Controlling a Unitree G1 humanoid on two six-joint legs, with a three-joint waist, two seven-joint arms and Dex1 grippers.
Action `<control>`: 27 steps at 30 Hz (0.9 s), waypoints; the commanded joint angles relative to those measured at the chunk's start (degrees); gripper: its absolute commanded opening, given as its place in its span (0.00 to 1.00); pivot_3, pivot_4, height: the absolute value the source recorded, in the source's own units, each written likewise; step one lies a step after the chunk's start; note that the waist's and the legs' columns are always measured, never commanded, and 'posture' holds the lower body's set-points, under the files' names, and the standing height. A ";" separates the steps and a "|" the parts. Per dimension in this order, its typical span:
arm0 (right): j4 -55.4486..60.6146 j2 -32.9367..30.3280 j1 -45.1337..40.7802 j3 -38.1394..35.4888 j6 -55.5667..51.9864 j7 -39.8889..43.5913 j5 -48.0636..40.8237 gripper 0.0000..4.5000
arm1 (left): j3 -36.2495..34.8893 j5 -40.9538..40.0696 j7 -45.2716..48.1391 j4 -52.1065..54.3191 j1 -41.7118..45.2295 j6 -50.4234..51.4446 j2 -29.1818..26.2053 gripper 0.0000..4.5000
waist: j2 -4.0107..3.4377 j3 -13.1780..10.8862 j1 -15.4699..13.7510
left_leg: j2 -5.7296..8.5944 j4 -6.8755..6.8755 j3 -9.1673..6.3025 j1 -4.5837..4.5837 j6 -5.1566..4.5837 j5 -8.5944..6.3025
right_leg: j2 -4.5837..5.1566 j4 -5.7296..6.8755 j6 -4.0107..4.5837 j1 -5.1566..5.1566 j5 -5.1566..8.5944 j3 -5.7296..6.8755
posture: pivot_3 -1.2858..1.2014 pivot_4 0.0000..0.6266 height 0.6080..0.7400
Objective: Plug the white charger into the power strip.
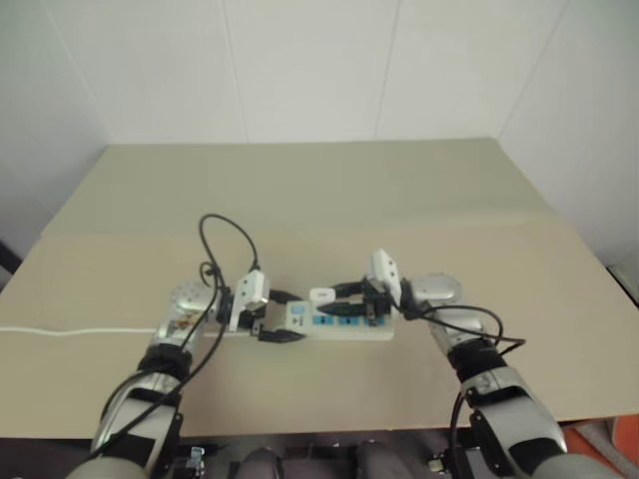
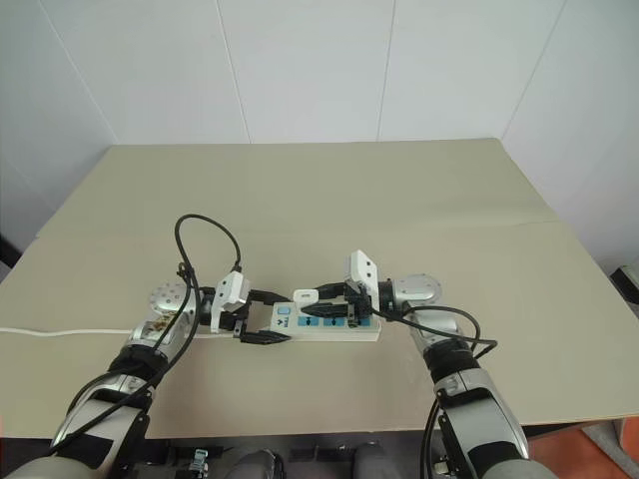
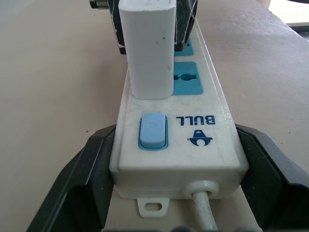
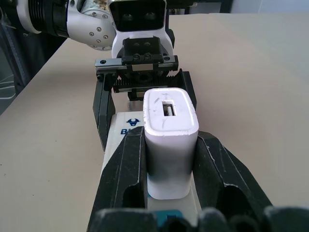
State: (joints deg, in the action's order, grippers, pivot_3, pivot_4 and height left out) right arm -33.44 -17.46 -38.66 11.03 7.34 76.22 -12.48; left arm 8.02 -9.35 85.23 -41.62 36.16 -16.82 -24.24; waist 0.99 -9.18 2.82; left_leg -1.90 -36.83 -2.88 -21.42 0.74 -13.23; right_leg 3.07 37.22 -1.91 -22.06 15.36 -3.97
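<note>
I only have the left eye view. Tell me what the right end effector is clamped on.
Observer: The right end effector is shut on the white charger, one black finger on each side of its body.
Operator: Report how the charger sits on the power strip.
Observer: It stands upright on the power strip, on the socket nearest the blue switch; its prongs are hidden.
Operator: Now say what the left arm is doing.
Observer: The left end effector clamps the strip's switch end, a finger against each long side, where the white cord exits.
</note>
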 commanded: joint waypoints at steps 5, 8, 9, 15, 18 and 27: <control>-4.12 -1.04 0.64 3.05 -4.22 -0.13 4.03 0.24 | 1.45 0.80 1.13 0.26 -0.92 -0.08 -0.04 0.73 | 0.00 0.02 0.04 | 0.00 0.00 0.02 0.05 0.00 0.00 | 0.00 0.01 0.00 0.03 0.00 -0.02 | 0.52 0.24 1.00; -3.87 -1.15 0.15 2.34 -5.02 1.08 2.92 0.24 | 1.48 0.84 1.21 0.12 -0.78 -0.11 -0.05 0.73 | 0.00 0.02 0.02 | 0.00 0.00 0.02 0.05 0.00 0.00 | 0.00 0.02 0.01 0.03 -0.01 -0.02 | 0.52 0.24 1.00; -3.85 -1.12 0.10 2.11 -4.85 1.23 2.75 0.24 | 1.48 0.86 1.24 0.04 -0.73 -0.15 -0.06 0.73 | 0.00 0.02 0.01 | 0.00 0.00 0.02 0.05 0.00 0.00 | 0.00 0.02 0.01 0.03 -0.01 -0.02 | 0.52 0.24 1.00; -3.27 -1.54 0.51 1.68 -2.88 2.29 2.41 0.69 | 1.62 1.15 1.15 -0.30 -0.51 -0.47 -0.22 0.73 | 0.04 0.04 -0.12 | 0.00 0.00 0.01 0.03 0.00 0.00 | 0.00 0.00 0.01 0.03 -0.01 -0.02 | 0.52 0.24 1.00; -3.00 -1.68 0.63 1.56 -2.31 2.32 2.35 0.93 | 1.63 1.16 1.12 -0.44 -0.43 -0.52 -0.23 0.73 | 0.04 0.04 -0.16 | 0.00 0.00 0.01 0.03 0.00 0.00 | 0.00 0.00 0.00 0.03 0.00 -0.02 | 0.52 0.24 1.00; -2.98 -2.15 0.81 1.39 -0.52 2.40 2.42 1.00 | -0.27 -1.27 0.33 -0.56 1.45 3.15 0.79 0.94 | 0.05 0.03 -0.31 | 0.02 0.00 0.01 0.01 0.00 0.00 | 0.01 -0.01 0.00 0.03 0.00 -0.01 | 0.52 0.24 1.00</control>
State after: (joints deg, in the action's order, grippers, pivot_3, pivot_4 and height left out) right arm -34.46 -18.76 -39.70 11.60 6.70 78.54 -11.97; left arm 8.43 -9.21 85.12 -42.62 37.17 -14.64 -23.59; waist 1.04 -9.15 2.51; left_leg -1.88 -36.84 -2.87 -21.45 0.74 -13.23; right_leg 3.08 37.21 -1.91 -22.04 15.36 -3.97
